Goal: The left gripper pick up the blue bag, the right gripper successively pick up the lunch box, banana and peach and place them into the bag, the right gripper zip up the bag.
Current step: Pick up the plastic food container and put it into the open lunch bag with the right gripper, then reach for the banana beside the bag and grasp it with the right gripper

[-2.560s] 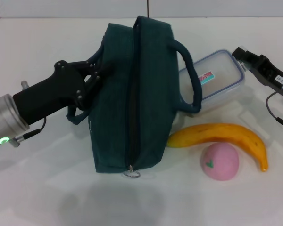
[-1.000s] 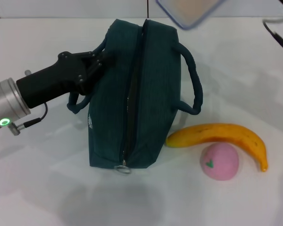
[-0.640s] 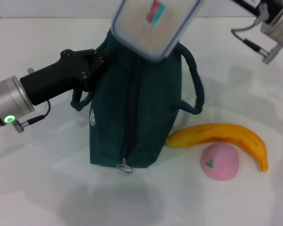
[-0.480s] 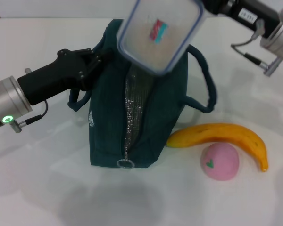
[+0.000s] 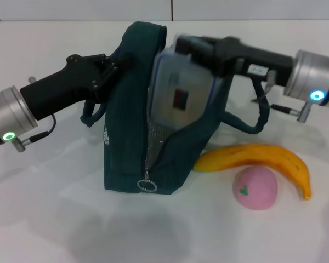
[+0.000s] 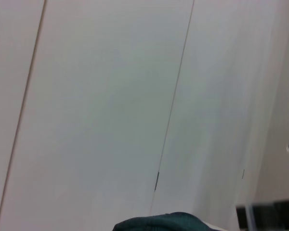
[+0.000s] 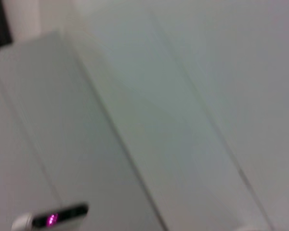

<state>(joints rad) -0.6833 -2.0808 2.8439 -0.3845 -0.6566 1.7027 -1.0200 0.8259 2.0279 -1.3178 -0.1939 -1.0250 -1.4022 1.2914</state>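
The large dark teal fabric bag (image 5: 129,120) is standing on the white table (image 5: 55,219), its long zipper parted along the top and showing a strip of silver quilted lining (image 5: 153,139); the metal ring pull (image 5: 146,186) is hanging at the near end. A round white logo (image 5: 106,135) is showing on the bag's left side, too small to read. The clear plastic rectangular lunch box (image 5: 178,96) with a blue-rimmed lid is sitting tilted in the bag's mouth, partly inside it, its small label facing the head camera; the label's writing cannot be read.

The right claw (image 5: 187,48), black with a small white label on its wrist, is clamping the far end of the lunch box. The left claw (image 5: 111,71), black on a silver wrist with a green light, is clamping the bag's left handle (image 5: 93,112) at the upper left edge.

Just right of the bag, the long curved yellow-orange banana (image 5: 257,160) is lying on the table, its near tip touching the bag. The pink rounded toy peach (image 5: 255,188) with a small green mark is sitting just in front of the banana.

The left wrist view is showing pale panels, a sliver of teal fabric (image 6: 159,222) and a black object at the lower right.
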